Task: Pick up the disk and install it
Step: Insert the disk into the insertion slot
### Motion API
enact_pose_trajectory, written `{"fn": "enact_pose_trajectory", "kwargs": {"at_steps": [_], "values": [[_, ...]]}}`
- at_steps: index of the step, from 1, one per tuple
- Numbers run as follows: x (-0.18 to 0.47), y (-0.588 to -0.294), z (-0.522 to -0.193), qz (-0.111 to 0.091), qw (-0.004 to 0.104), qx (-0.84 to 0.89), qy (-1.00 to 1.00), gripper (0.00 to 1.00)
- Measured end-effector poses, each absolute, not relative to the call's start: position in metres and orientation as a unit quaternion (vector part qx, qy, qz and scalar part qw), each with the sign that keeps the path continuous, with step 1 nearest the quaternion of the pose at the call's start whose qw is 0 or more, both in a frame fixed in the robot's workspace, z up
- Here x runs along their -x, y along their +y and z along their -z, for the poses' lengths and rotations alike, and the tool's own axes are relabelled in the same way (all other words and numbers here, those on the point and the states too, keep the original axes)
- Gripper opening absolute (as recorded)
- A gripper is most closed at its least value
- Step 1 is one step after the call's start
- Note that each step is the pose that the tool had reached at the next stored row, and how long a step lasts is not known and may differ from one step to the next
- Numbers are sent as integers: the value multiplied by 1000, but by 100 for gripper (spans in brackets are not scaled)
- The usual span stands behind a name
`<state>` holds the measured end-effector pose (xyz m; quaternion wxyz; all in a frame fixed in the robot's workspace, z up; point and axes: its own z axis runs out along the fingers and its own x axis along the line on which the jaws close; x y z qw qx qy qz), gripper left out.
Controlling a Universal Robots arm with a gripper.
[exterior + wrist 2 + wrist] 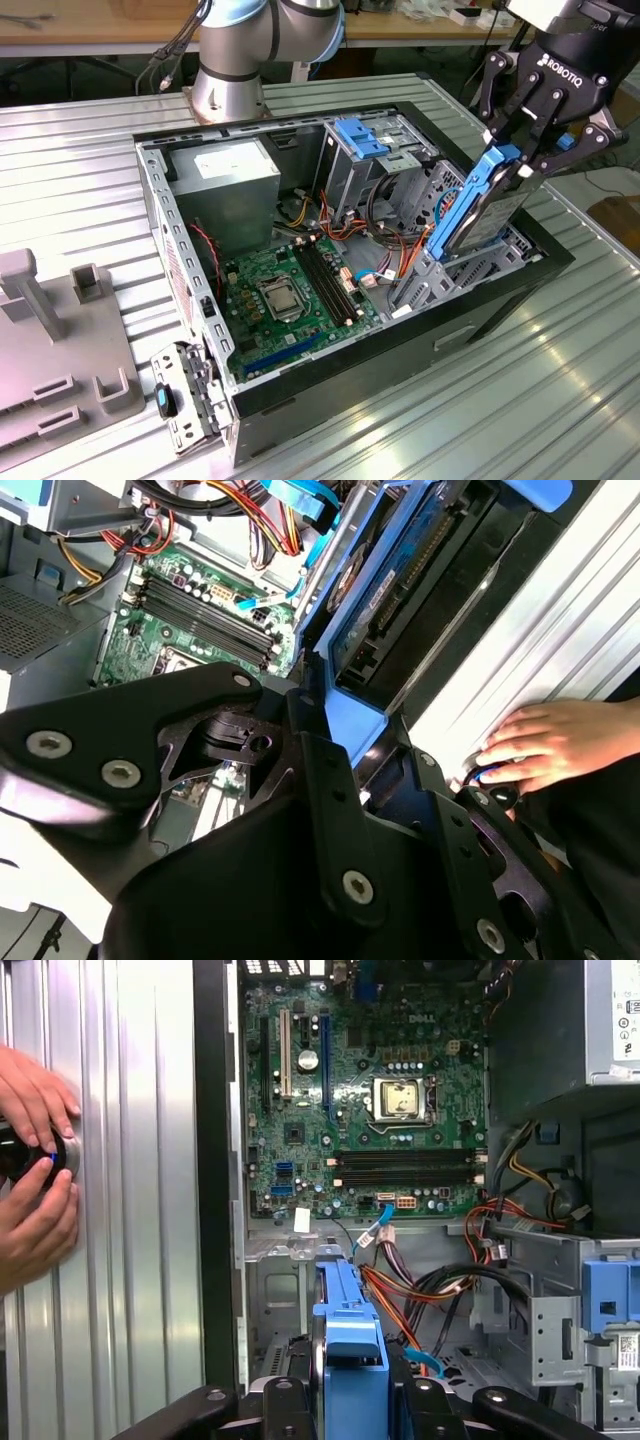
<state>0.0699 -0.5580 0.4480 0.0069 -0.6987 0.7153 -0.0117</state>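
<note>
So, in the exterior view the jaws were clenched on the disk point(478, 215), tilted with its lower end at the drive cage point(465, 272) (pickup done, seating not). In the second wrist view it hung over the open case. In the first wrist view it sat edge-on; a person's hands point(40, 1220) rested on the surface point(130, 1280).

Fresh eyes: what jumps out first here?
The gripper, shut on the blue-framed disk, holds it tilted over the drive cage at the exterior view's right of the open computer case. A green motherboard lies inside. In the first wrist view, a person's hands rest on the table beside it.
</note>
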Motion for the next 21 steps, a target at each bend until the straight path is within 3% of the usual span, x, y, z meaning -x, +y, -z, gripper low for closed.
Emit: {"fn": "enact_pose_trajectory", "kwargs": {"at_steps": [21], "values": [[-70, -558, -451, 10, 6, 697, 717, 37]]}}
